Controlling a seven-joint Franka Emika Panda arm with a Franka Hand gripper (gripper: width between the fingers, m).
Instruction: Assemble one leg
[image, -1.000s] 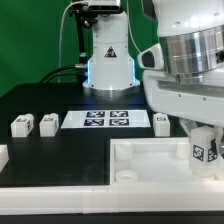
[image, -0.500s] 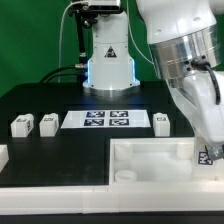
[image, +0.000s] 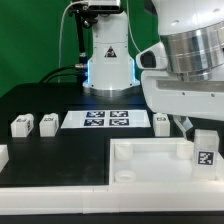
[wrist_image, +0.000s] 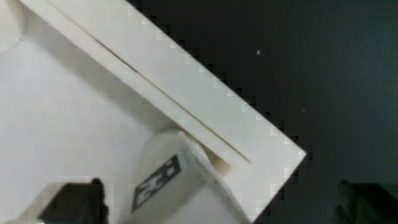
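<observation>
A leg (image: 205, 154), a small white block with a black-and-white tag, stands upright at the right corner of the large white panel (image: 150, 165). My gripper (image: 198, 124) hangs just above it. In the wrist view the leg (wrist_image: 164, 182) stands beside the panel's raised rim (wrist_image: 178, 95), between my two dark fingers (wrist_image: 71, 203), which stand wide apart and do not touch it. My gripper (wrist_image: 217, 205) is open and holds nothing.
Two loose legs (image: 22, 126) (image: 47, 122) lie at the exterior view's left, another (image: 162, 120) lies right of the marker board (image: 108, 120), and the end of a white frame shows at the left edge. The robot base stands at the back.
The gripper held the leg at the panel's corner, turned its wrist half a second ago, and has now let go and risen; the leg stands free.
</observation>
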